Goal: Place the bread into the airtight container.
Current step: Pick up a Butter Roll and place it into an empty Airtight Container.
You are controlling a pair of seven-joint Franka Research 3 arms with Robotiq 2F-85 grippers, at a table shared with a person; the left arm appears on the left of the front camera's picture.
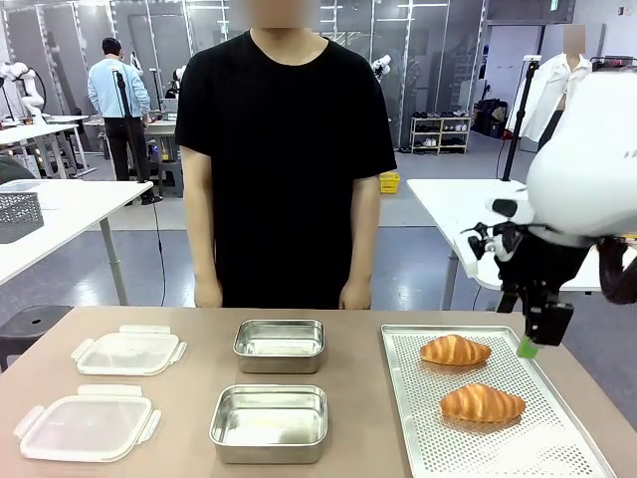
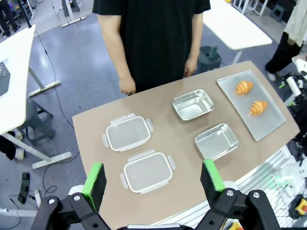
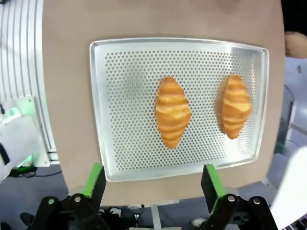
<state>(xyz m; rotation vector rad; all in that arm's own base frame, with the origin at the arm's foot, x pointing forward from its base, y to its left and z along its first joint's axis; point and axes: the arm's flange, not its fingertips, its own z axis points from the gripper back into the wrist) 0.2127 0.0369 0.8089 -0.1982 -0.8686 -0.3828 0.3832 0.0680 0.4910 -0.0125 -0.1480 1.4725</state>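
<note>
Two croissants are lying on the perforated tray (image 1: 542, 438) at the lower right of the front view: the far croissant (image 1: 455, 350) and, just below it in the frame, the near croissant (image 1: 483, 402), neither touching the other. Both steel containers are sitting open at the centre of the bench (image 1: 189, 398), the rear container (image 1: 280, 346) above the front container (image 1: 269, 423), with two clear lids (image 1: 129, 352) lying to their left.

The right pincer (image 1: 530, 345) is hovering over the tray's right edge with its jaws spread wide and gripping nothing. In the right wrist view both pastries are showing above its green pads. The left pincer (image 2: 152, 177) is hanging high over the bench, its jaws likewise gaping and empty. The person is standing at the far side, hands down.

Judging by looks, the bread is going to be light, flaky and easily crushed, with a crust offering decent friction. Taking it across the plump middle, jaws straddling the short width and closing gently, is looking safest. The tapered tips are likely to snap.
</note>
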